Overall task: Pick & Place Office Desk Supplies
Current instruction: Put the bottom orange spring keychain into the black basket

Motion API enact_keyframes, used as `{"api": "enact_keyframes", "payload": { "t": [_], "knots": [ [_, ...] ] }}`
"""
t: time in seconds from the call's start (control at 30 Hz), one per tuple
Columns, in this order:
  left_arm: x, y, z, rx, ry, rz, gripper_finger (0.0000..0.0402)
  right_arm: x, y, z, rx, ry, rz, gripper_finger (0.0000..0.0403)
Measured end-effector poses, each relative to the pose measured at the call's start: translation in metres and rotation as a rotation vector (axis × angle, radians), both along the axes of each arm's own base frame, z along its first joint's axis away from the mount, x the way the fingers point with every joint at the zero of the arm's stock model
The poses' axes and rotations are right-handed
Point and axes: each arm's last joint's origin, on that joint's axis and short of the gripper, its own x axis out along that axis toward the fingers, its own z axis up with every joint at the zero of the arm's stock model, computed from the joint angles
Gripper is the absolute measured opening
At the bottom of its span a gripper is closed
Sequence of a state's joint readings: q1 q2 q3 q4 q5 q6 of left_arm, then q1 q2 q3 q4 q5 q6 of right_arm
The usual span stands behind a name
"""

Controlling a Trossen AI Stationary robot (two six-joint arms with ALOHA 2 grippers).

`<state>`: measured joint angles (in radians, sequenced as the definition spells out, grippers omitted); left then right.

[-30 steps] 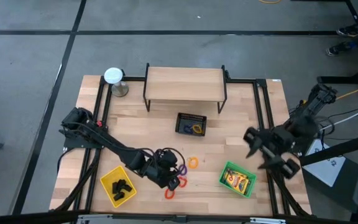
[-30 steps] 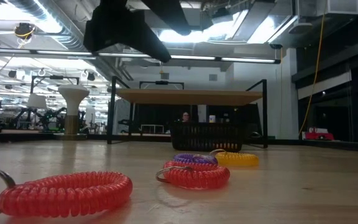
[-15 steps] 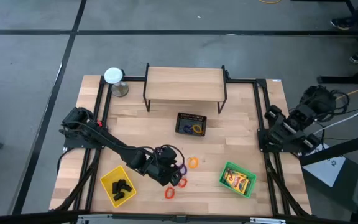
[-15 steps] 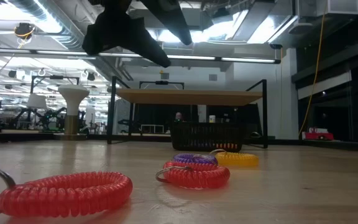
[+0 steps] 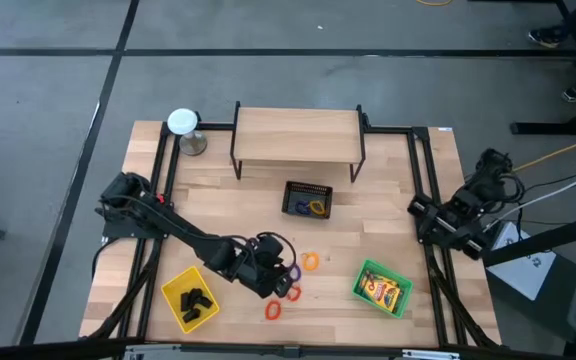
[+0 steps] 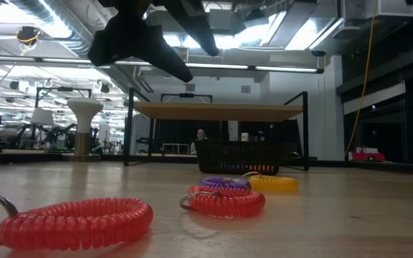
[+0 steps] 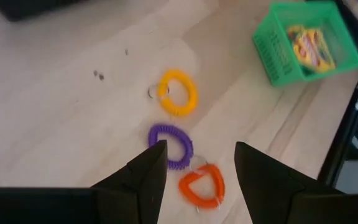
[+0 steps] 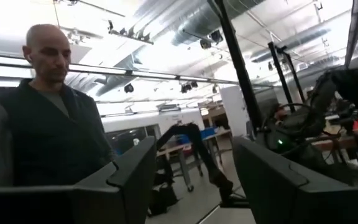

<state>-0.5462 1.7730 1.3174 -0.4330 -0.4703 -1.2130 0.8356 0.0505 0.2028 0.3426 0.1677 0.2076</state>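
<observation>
High view, your count on the wooden surface (image 5: 388, 190): four loose rings. One yellow ring (image 5: 311, 261), one purple ring (image 5: 292, 272) and two red rings (image 5: 275, 309) lie near the front edge. One yellow tray (image 5: 176, 283) holds several black clips (image 5: 197, 299); you cannot count them exactly. One green tray (image 5: 364, 271) holds crayon packs (image 5: 384, 290). One black mesh basket (image 5: 308, 186) sits mid-surface. Your left end effector (image 7: 195, 171) hangs released above the purple ring. Your right end effector (image 8: 191, 168), released and empty, is above the table's right side, facing one person (image 8: 45, 130).
</observation>
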Motion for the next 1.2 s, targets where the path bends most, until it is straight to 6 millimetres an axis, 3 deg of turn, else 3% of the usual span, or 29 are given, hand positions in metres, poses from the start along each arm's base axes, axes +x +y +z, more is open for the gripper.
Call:
{"api": "enact_keyframes", "payload": {
  "t": [0.3, 0.67, 0.93, 1.2],
  "knots": [
    [0.004, -0.022, -0.036, -0.102, 0.123, -0.098, 0.0184, 0.003, 0.002, -0.021, -0.015, 0.083, -0.014, 0.0214],
    [0.012, -0.042, -0.074, -0.179, 0.171, -0.160, 0.0184, 0.003, 0.002, -0.021, 0.016, 0.075, 0.004, 0.0214],
    [0.012, -0.045, -0.080, -0.212, 0.220, -0.222, 0.0184, 0.006, 0.006, -0.039, 0.076, 0.068, 0.024, 0.0214],
    [0.003, -0.044, -0.069, -0.205, 0.281, -0.311, 0.0184, 0.007, 0.006, -0.043, 0.106, 0.036, 0.025, 0.0214]
  ]
}}
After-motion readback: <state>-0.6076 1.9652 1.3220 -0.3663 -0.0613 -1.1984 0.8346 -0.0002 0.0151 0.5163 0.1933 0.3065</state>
